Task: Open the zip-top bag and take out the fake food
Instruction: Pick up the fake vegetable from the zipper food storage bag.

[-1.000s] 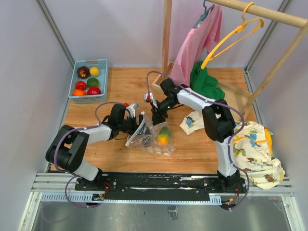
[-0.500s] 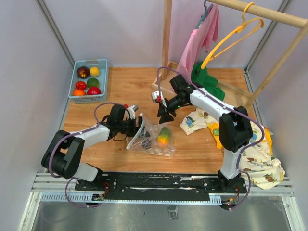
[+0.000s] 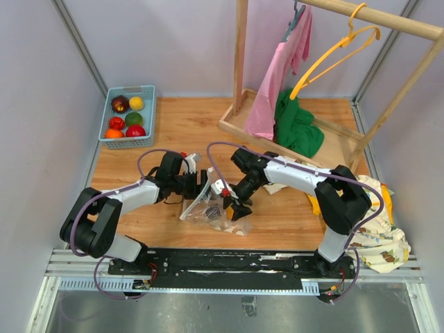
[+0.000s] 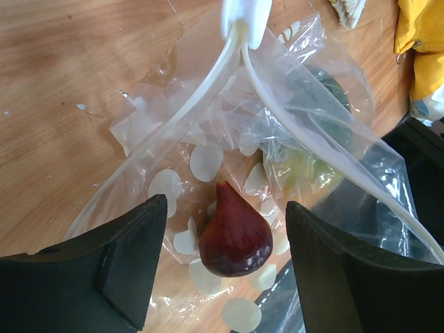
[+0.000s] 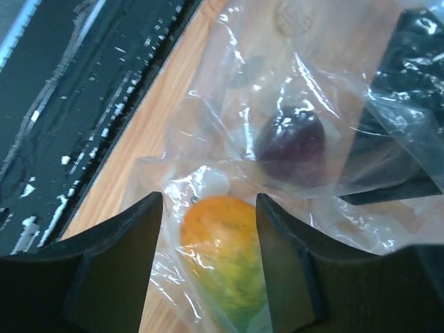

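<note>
Blue plastic marked the far left corner, where a basket (image 3: 150,111) of loose fruit sat well apart from the work. Bare wooden table (image 3: 180,128) lay between it and the arms. The left arm reached low and nearly flat along the wood, elbow bent toward the near rail. The left gripper (image 3: 201,182) faced right at the raised mouth of the zip-top bag (image 3: 208,208). Its jaws stood wide apart and pinched nothing; in the left wrist view clear film lay behind the right-hand finger. The bag's white zip strip (image 4: 243,21) ran away from the camera.

The bag rested just beside the table's near edge, with the black rail (image 3: 208,260) close in front. Inside was the fake food: a dark red fruit (image 4: 236,232) and an orange-and-green fruit (image 5: 225,260), both behind plastic.

The right arm folded in from the right, its forearm angled down toward the near-left. The right gripper (image 3: 236,207) hovered over the bag's right side, jaws spread, straddling the orange-and-green fruit from above without closing on it.

Behind the bag the wood was open up to the rack base (image 3: 232,125). Farther right hung a pink garment (image 3: 274,83) and a yellow hanger (image 3: 333,52), above a green garment (image 3: 298,128). A cartoon-print cloth (image 3: 368,215) draped over the right near edge, crowding that side.
</note>
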Controlling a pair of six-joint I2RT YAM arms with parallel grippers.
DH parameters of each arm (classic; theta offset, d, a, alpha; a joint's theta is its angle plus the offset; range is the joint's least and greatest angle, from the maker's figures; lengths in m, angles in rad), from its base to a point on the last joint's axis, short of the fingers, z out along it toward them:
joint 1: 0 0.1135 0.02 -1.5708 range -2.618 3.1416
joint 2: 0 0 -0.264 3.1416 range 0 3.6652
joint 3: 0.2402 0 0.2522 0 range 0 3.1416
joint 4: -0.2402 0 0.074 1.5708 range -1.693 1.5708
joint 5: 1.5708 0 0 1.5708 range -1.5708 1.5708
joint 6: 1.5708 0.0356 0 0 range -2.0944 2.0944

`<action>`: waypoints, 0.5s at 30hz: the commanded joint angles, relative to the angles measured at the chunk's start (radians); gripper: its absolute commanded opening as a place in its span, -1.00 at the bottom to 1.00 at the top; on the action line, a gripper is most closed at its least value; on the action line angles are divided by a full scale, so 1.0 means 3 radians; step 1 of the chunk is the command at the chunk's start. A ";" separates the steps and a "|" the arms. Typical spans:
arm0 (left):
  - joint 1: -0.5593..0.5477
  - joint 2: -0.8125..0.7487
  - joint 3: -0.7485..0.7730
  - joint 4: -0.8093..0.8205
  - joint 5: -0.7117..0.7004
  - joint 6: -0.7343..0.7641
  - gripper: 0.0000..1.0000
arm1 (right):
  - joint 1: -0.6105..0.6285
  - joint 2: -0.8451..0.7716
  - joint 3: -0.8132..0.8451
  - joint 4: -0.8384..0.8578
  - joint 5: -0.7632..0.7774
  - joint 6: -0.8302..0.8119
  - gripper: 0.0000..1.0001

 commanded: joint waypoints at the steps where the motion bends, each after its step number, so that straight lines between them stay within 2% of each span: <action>1: -0.0071 -0.0028 -0.0044 0.0037 0.0061 -0.0080 0.46 | 0.0133 -0.0169 -0.0148 0.0680 0.0419 0.0618 0.17; 4: -0.0089 -0.0028 -0.0105 0.0102 0.0078 -0.0142 0.46 | 0.0237 -0.0142 -0.0259 0.0945 0.0708 0.0898 0.17; 7: -0.0109 -0.0033 -0.0137 0.0100 0.0097 -0.0153 0.44 | 0.0312 -0.0073 -0.0315 0.1147 0.0863 0.1077 0.08; 15: -0.0110 -0.0033 -0.0127 -0.0051 0.0158 -0.0037 0.38 | 0.0366 0.0237 -0.0072 0.1065 0.1072 0.1099 -0.43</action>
